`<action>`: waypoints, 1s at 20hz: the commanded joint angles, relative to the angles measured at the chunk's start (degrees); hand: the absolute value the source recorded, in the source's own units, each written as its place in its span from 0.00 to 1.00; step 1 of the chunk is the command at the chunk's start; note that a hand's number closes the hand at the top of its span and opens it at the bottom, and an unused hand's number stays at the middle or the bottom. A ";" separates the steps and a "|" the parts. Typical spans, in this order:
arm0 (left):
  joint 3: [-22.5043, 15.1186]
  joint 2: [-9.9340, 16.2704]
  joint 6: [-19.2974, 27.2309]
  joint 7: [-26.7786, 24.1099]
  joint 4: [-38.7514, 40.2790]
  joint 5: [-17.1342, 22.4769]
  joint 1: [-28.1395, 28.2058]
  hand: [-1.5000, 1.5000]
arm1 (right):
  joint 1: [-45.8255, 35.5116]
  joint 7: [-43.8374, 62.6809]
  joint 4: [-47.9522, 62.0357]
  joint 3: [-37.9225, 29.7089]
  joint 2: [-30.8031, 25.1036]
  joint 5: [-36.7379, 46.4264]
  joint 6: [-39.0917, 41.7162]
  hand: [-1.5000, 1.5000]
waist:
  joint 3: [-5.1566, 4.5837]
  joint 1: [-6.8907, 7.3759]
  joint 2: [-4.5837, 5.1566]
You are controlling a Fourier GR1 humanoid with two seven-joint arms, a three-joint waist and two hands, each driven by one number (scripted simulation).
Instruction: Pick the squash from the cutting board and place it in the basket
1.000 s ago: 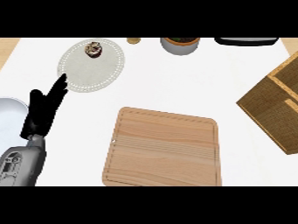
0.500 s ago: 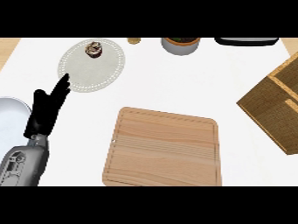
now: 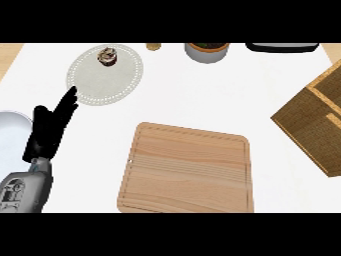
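The white table (image 3: 202, 90) carries a bare cutting board (image 3: 186, 169); no squash shows there, so it is perhaps already in the basket (image 3: 328, 112). The left hand (image 3: 51, 127) has stayed open with straight fingers.

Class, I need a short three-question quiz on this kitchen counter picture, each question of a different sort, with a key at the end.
1. True or false: a squash lies on the cutting board.
2. Which robot hand shows in the view? A) left B) right C) both
3. Fill in: the small brown item sits on the ______ at the far left of the counter.

Key:
1. False; the board's top is bare.
2. A; the left robot hand rests open, fingers pointing toward the plate.
3. Plate; the small brown item sits near its far rim.
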 commanded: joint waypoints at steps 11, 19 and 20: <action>-0.90 -1.85 1.62 0.29 0.21 -1.68 -0.27 0.50 | -2.94 -1.48 15.34 -15.64 -8.84 -8.63 -4.63 0.00 | 0.02 -0.31 0.10; -0.12 -0.91 0.27 1.22 0.96 -0.78 -2.67 0.50 | -0.25 -11.08 32.37 -21.33 -20.15 -10.77 1.02 0.00 | 0.27 0.51 0.84; -1.88 -2.40 1.28 0.66 -0.37 -2.08 -0.47 0.50 | 0.68 -11.42 33.72 -22.24 -22.50 -11.46 3.45 0.00 | 0.29 0.49 0.73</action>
